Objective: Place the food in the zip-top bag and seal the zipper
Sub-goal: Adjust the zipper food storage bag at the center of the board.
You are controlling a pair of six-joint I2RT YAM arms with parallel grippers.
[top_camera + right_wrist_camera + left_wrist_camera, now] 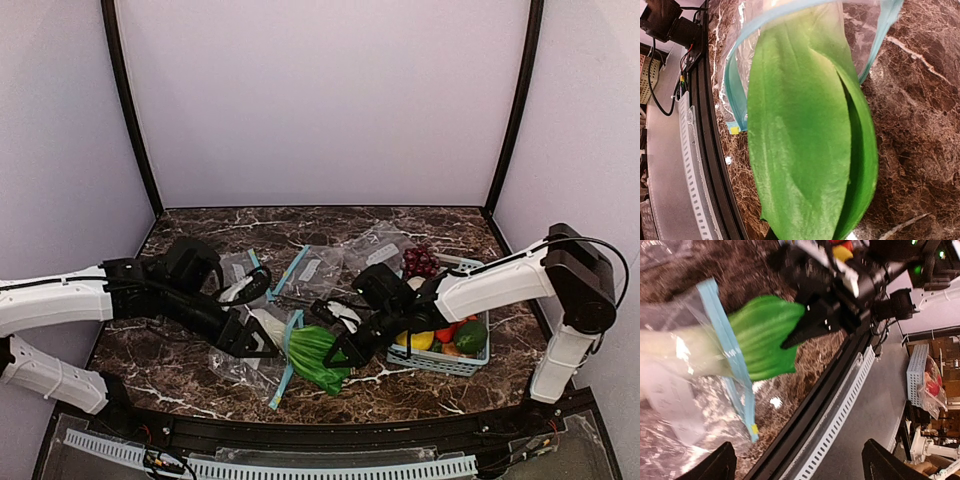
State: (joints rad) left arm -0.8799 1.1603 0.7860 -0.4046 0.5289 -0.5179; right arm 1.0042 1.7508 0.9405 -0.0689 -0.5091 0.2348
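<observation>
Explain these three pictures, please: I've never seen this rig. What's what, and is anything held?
Two robot arms are bolted at the near edge of a marble table. The wide picture looks down from above and behind them; the other two come from wrist cameras. On the table lie a large clear zip-top bag with a blue zipper, smaller bags, grapes and a basket of toy food. A leafy vegetable sits stalk-first in the bag's mouth, leaves sticking out. The left gripper is open, holding nothing. The right gripper is shut at the leaf tips; pinching or pushing, I can't tell.
</observation>
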